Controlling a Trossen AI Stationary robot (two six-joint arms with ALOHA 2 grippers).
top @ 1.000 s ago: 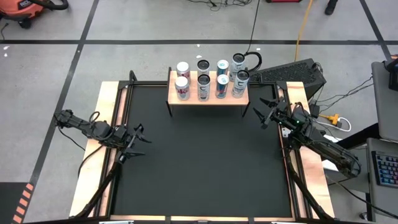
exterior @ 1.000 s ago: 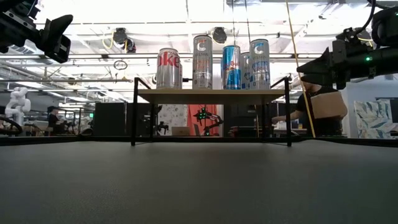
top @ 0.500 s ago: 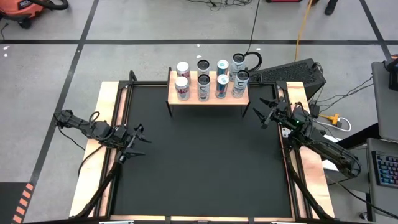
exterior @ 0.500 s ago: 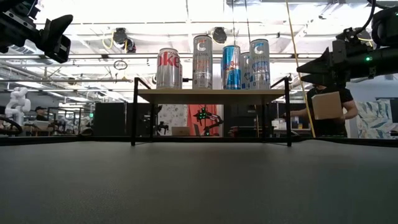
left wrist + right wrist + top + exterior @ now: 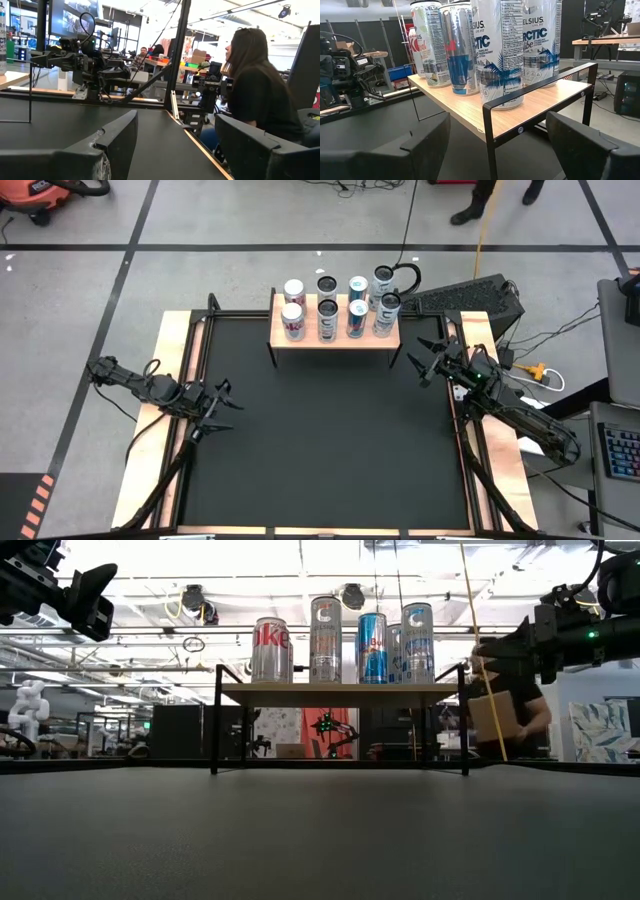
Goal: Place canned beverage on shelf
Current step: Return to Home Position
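Moving since 1.0 s ago: only person (image 5: 522,692) behind surface (image 5: 320,450), shifting sideways; arms holding same pose. Left tool (image 5: 228,406) hanging part open, gripping nothing, at left surface edge. Right tool (image 5: 420,362) spread wide, empty, near right end of shelf (image 5: 330,340). Shelf carrying 8 upright cans (image 5: 327,310), 2 rows of 4. Judgement: homing well is needing right arm drawing back from shelf, clearing cans.

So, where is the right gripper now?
In the high view, the right gripper hovers open at the right edge of the table, just right of the shelf.
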